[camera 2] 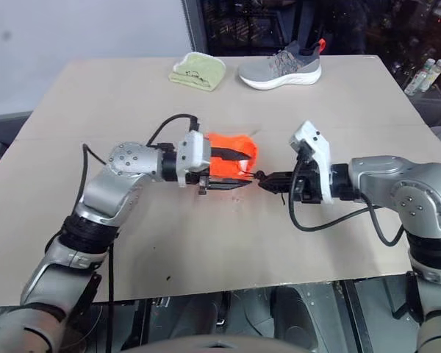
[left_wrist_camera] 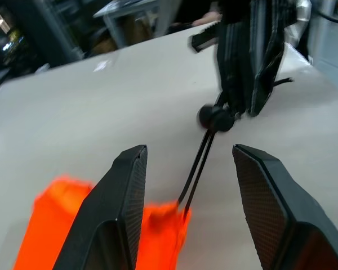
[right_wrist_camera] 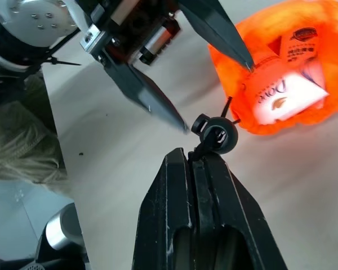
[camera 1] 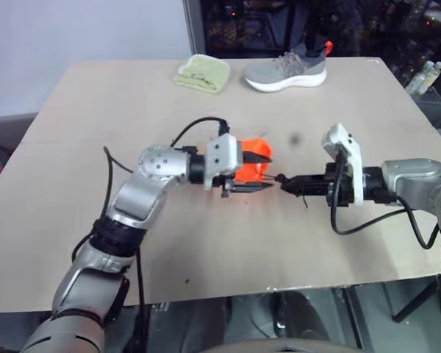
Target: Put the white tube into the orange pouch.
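Right gripper fingers pressed together, pinching black cord beside its round toggle. Orange pouch mouth open, white tube inside. Left gripper fingers spread at the pouch mouth. Tan desk underneath.

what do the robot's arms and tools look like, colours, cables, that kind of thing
Both arms are silver-grey metal with rounded joint housings and black bands between segments. Loose black cables loop along each forearm. A white boxy module sits on each wrist. The left tool and the right tool each have two slim black tapered fingers; the left tool's fingers have finely textured inner faces.
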You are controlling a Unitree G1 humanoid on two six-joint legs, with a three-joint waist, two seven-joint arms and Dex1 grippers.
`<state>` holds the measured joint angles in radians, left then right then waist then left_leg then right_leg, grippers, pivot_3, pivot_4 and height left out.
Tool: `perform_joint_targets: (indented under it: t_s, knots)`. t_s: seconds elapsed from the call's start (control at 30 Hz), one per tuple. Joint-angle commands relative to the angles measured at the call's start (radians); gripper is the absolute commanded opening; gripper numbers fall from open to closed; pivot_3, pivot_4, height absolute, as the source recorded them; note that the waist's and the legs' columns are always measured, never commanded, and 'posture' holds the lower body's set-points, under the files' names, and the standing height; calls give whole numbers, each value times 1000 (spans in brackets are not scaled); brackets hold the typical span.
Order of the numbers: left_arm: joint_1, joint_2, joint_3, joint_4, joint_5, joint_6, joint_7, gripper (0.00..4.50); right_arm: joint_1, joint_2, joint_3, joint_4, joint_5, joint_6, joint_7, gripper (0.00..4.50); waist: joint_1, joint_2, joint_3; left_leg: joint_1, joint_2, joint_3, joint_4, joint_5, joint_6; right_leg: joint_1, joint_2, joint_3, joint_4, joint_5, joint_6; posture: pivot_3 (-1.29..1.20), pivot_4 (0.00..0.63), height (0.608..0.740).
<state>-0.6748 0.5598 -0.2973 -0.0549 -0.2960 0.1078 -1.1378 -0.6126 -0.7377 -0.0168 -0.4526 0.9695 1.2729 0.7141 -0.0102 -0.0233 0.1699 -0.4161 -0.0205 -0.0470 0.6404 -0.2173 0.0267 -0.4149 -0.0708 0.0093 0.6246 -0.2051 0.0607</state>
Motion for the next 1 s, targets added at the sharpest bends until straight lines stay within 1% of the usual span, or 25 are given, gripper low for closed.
perform_joint_targets:
  t_s: [0.03, 0.27, 0.37, 0.47, 0.5, 0.6, 0.7, 0.87, 1.0]
  knots:
    - [-45, -31, -6, 23, 27, -65, -32, 2461, -17, -13, -16, -35, 11, -22, 10, 0, 0, 0, 0, 0, 0, -1, 0, 0, 0, 0, 0, 0, 0, 0, 0, 0, 150, 740]
    - [-62, -90, -32, 72, 73, -116, -59, 2461, -29, -7, -18, -31, 14, -20, -5, 0, 0, 0, 0, 0, 0, -2, 2, 0, 0, 0, 0, 0, 1, 0, 0, 0, 150, 740]
    - [-65, -111, -33, 89, 89, -138, -65, 1654, -31, -5, -18, -32, 17, -18, -10, 0, 0, 0, 0, 0, 0, -2, 2, 0, 0, 0, 0, 0, 1, 0, 0, 0, 150, 740]
    - [-68, -118, -29, 108, 102, -162, -73, 411, -29, -4, -24, -34, 26, -11, -20, 0, 0, 0, 0, 0, 0, -3, 2, 0, 0, 0, 0, 0, 1, 0, 0, 0, 150, 740]
    - [-68, -119, -28, 112, 106, -170, -74, 225, -27, -4, -29, -35, 31, -8, -23, 0, 0, 0, 0, 0, 0, -3, 3, 0, 0, 0, 0, 0, 1, 0, 0, 0, 150, 740]
    - [-72, -127, -14, 117, 104, -162, -60, 226, -26, 17, -69, -22, 74, 4, -44, 0, 0, 0, 0, 0, 0, -3, 3, 0, 0, 0, 0, 0, 1, 0, 0, 0, 150, 740]
    - [-88, -135, 12, 134, 102, -146, -32, 226, -35, 62, -125, 5, 137, 14, -84, 0, 1, 0, 0, 0, 1, -3, 3, 0, 0, 0, 0, 0, 1, 0, 0, 0, 150, 740]
    - [-121, -138, 71, 167, 94, -95, 22, 226, -87, 181, -242, 84, 309, -18, -218, 0, -1, 0, 0, 0, 1, -3, 4, 0, 0, 1, 0, 0, 2, 0, 0, 0, 150, 740]
    - [-122, -118, 108, 193, 100, -50, 58, 226, -139, 250, -283, 138, 382, -78, -317, 0, -2, 0, 0, 0, 0, -3, 4, 0, 0, 1, 1, 0, 3, 0, 0, 0, 150, 740]
